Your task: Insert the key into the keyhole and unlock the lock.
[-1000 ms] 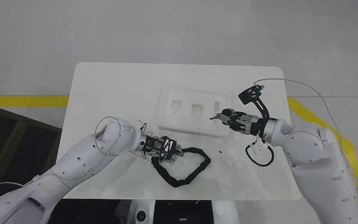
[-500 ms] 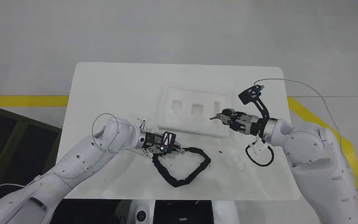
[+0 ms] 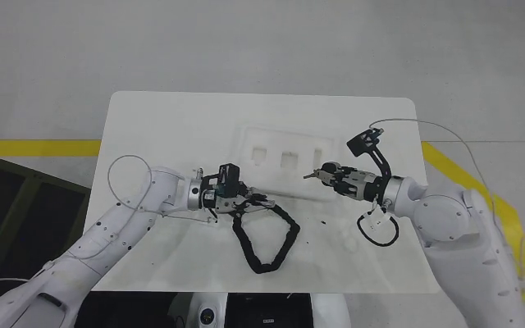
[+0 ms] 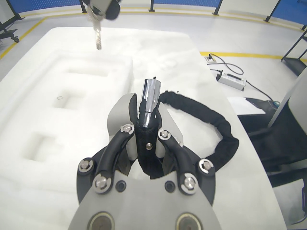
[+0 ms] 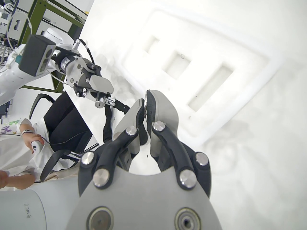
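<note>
My left fingers point(image 4: 133, 107) are pinched on the chrome barrel of the lock point(image 4: 150, 94), low in the middle of the left wrist view. Its black cloth-covered loop point(image 4: 211, 123) curves off to the right and down onto the desk point(image 3: 164, 123). My right fingers point(image 5: 150, 105) are pressed together on the head of the key point(image 4: 97, 35), which hangs blade-down in the upper left of the left wrist view, over the white foam tray point(image 4: 48, 72). At the left middle of the right wrist view, what I take for the keyhole point(image 5: 98, 105) faces my way. Both pick-ups look done to me. The key tip is well apart from the keyhole, so lining up, pushing in and turning are all left.
</note>
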